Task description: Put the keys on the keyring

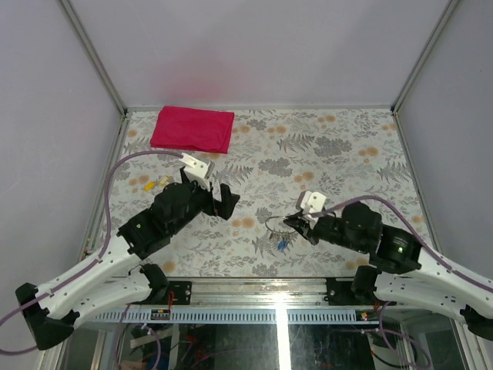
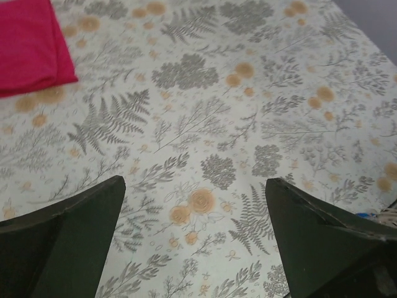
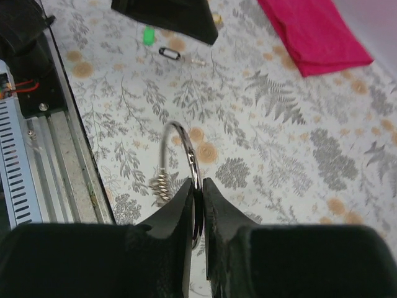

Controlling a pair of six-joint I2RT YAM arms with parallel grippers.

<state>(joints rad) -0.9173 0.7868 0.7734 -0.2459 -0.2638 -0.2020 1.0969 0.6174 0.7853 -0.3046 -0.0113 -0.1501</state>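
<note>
Since the right tool (image 3: 197,184) grips the keyring (image 3: 181,146) only by a thin stretch of wire at the very tips of its 2 fingers, the likeliest trouble, as I judge it, is the ring twisting or sliding out of that hold once anything pushes on it. A key pressed against the loop could swing the ring round the pinch point. The small coil (image 3: 160,185) on the wire beside the fingertips could also snag.

The keys (image 1: 283,245) are a second risk. Their one visible blue head lies on the table (image 1: 339,154) just beside the ring, on the side toward the arm bases. They look tiny and flat, so a grasp could skid off them or shove them away. Whether they are already linked to the ring I cannot tell from overhead.

The green tag (image 3: 147,35) and the dark oval clip (image 3: 169,53) lie well apart from the ring, near the left arm, and either could be picked up by mistake.

The right tool has its jaws almost together, clamped on the ring wire, with the loop standing out beyond the fingertips. The left tool (image 2: 193,182) is spread wide and holds nothing. Only bare floral table shows between its 2 fingers, and it sits apart from the ring, to its left.
</note>
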